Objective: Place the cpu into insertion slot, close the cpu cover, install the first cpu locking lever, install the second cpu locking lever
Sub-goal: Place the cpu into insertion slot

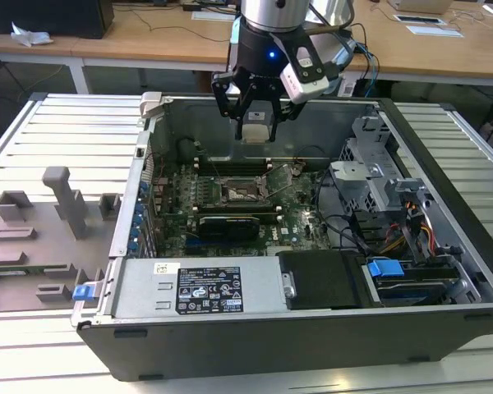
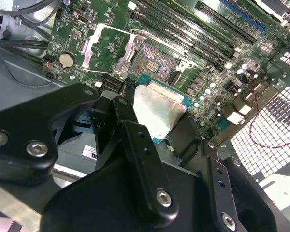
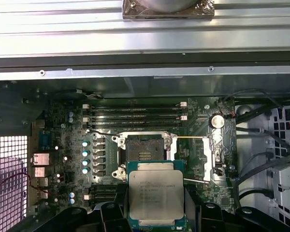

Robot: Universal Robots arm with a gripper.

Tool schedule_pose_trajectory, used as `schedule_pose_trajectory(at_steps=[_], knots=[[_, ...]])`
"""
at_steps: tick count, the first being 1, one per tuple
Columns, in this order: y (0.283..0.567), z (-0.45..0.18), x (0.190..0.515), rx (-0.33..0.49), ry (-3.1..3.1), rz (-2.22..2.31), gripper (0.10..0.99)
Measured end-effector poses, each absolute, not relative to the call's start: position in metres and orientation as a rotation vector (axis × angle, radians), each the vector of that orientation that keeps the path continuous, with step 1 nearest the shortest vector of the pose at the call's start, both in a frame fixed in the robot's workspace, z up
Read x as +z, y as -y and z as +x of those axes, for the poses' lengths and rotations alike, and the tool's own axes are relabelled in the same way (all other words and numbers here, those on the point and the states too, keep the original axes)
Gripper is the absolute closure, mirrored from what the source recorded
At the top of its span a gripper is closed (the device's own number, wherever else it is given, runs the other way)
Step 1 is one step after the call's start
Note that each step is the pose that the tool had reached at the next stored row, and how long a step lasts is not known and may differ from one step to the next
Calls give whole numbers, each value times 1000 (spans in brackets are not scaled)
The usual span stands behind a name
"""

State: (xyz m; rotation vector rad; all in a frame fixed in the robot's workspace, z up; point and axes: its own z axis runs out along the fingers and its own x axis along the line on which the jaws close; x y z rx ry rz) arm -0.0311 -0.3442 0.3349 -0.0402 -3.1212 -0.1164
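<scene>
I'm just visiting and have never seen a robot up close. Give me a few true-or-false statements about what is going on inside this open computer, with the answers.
1. The hand is gripping the chip. True.
2. The chip already sits in the socket. False: the socket is empty and the chip is held above the board, off to one side of the socket.
3. The cover is shut over the socket. False: it lies flipped open beside the socket.
4. The computer case lies on its side with the top panel off, so the board shows. True.
</scene>
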Motion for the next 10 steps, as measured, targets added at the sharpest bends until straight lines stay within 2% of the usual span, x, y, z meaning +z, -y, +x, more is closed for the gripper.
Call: schedule_pose_trajectory(at_steps=[10], knots=[[344,-31,332,-116,3121,-40,541]])
